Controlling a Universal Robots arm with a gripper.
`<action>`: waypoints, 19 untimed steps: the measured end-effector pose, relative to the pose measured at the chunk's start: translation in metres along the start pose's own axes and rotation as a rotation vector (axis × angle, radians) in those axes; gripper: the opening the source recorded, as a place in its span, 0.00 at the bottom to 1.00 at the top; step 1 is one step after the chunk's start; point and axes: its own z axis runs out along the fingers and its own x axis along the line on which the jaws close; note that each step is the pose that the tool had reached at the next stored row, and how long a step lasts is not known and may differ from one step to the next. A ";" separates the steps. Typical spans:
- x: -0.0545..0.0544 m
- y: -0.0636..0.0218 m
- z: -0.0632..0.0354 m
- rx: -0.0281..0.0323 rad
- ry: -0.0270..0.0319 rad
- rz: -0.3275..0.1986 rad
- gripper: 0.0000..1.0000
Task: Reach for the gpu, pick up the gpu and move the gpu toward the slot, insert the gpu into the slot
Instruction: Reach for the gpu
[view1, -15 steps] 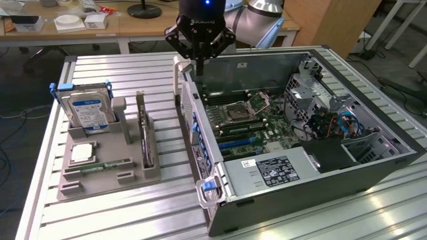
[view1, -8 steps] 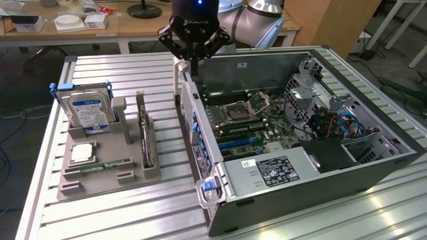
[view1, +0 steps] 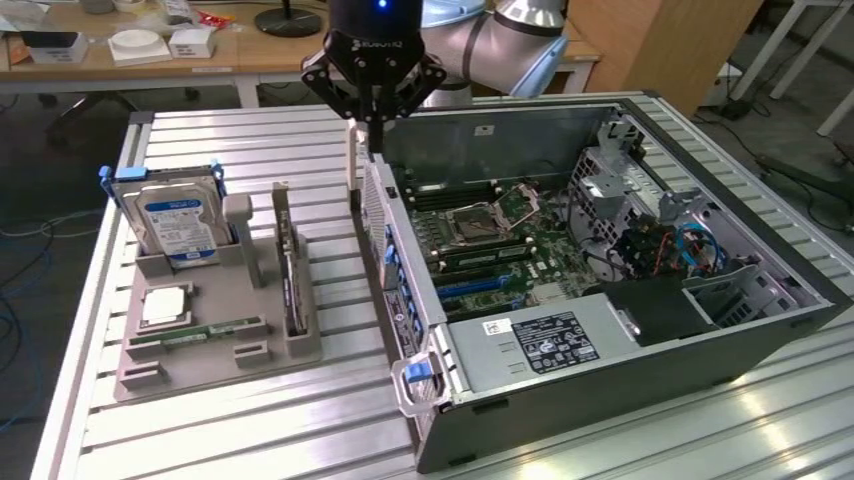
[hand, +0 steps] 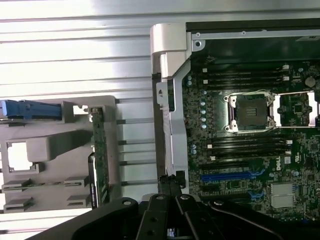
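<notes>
gpu (view1: 288, 265), thin dark card upright in grey holder (view1: 234, 287), gripper (view1: 375, 143) clenched, empty

A hard drive (view1: 174, 222) stands upright in a grey holder (view1: 220, 300) that also carries, seemingly, a flat memory stick (view1: 211, 329).

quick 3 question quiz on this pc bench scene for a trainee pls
1. True or false: the gpu already sits in the motherboard's slot.
2. Where is the gripper? A) above the rim of the case B) over the power supply C) touching the memory stick
3. Fill in: the gpu stands on edge in the grey ____, beside the hard drive.
Key: 1 false; 2 A; 3 tray.
</notes>
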 end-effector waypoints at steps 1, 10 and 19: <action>0.002 -0.0001 -0.0001 0.0000 0.0001 0.000 0.10; 0.016 -0.0012 -0.0004 0.0000 0.0000 0.000 0.10; 0.028 -0.0021 -0.0007 0.0000 0.0001 0.000 0.10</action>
